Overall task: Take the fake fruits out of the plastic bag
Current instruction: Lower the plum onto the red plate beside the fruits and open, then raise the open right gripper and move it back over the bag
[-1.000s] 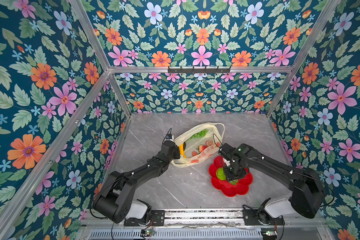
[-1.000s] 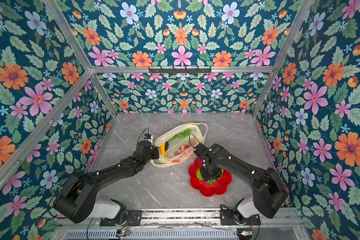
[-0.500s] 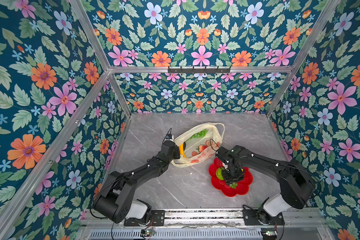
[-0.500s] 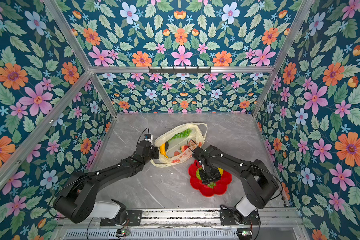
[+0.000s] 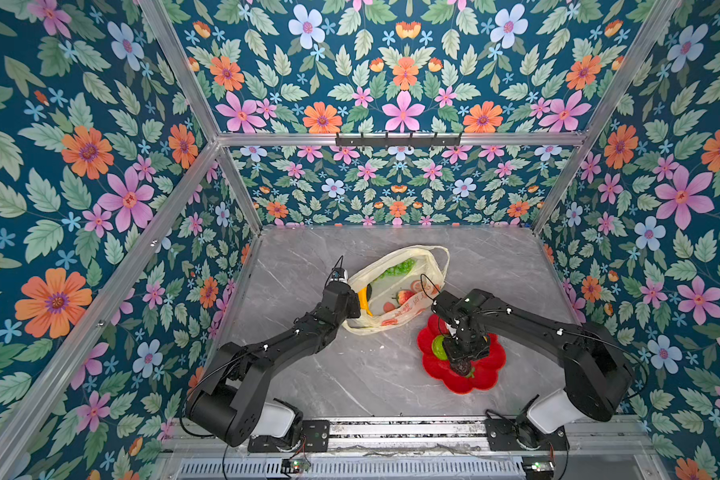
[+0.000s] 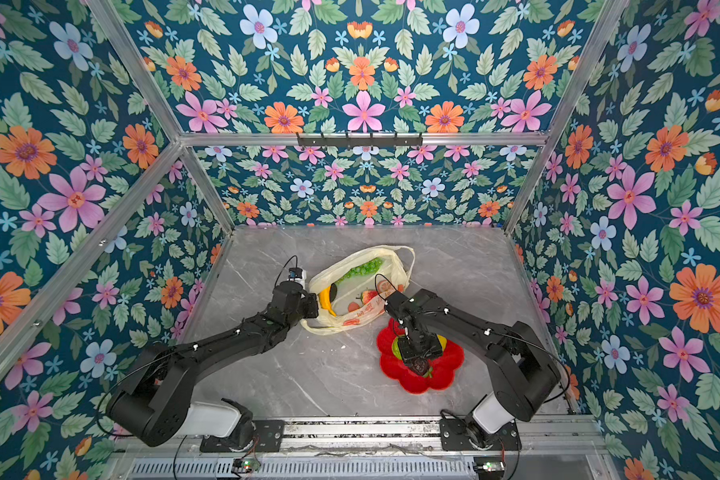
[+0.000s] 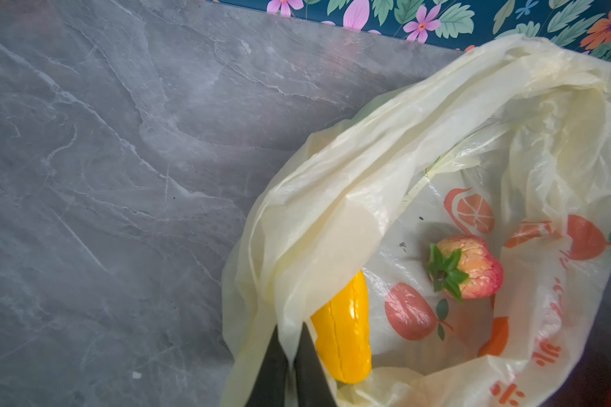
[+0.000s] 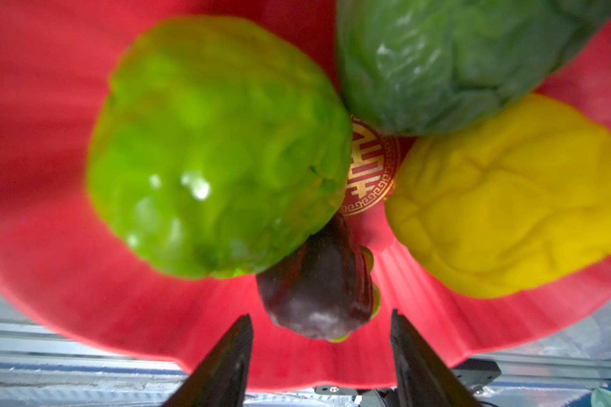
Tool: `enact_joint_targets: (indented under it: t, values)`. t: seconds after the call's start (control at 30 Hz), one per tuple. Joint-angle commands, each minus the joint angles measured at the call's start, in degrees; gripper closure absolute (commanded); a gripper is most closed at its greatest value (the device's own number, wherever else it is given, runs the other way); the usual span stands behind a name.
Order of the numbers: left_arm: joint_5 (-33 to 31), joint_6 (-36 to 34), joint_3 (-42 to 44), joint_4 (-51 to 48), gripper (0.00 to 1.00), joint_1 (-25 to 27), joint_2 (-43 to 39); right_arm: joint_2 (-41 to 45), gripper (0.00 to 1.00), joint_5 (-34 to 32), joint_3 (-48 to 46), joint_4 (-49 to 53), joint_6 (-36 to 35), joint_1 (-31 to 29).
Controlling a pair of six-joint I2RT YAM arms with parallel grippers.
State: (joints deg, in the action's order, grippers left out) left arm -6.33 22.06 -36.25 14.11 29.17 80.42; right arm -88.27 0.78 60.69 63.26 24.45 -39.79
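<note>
We set the dark fruit on the red plate, right end effector spread; left end effector pinches the plastic bag; next, likely the strawberry.

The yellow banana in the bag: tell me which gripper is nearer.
Left. The left gripper pinches the plastic bag at its rim, right beside the banana; the right gripper hangs open over the red plate, outside the bag.
</note>
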Motion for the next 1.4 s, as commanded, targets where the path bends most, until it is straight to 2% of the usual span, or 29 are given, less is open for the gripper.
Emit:
enact_joint_targets:
  t: [0.0,0.2,0.47,0.63,0.97,1.17,1.37]
  values:
    - [0.1,-0.9,-0.5,0.0,0.9,0.0,0.2,1.6,0.37,-1.9,1.4,2.3,0.6,-0.1]
    - [-0.8,-1.2,-0.7,0.0,0.92,1.2,0.0,3.5,0.38,-3.8,7.1,1.1,0.8,-0.1]
    - [-2.4,-0.9,-0.2,0.6,0.94,1.9,-0.6,0.1,0.44,-2.5,15.6,-9.5,2.4,-0.1]
    - [-0.9,-0.1,1.6,3.3,0.96,1.9,-2.2,-2.7,0.47,0.4,17.1,-19.2,4.3,-0.7]
    - [-2.7,1.6,2.6,3.8,0.99,1.0,-2.9,-6.2,0.5,4.9,15.5,-33.0,8.0,-0.8]
    - [-3.5,1.1,2.8,3.6,1.0,0.7,-3.1,-11.9,0.52,4.9,16.9,-34.7,8.3,-1.0]
    - [-4.6,-0.5,1.6,2.4,1.0,2.6,-2.8,-17.2,0.54,3.6,21.0,-34.5,8.8,-1.3]
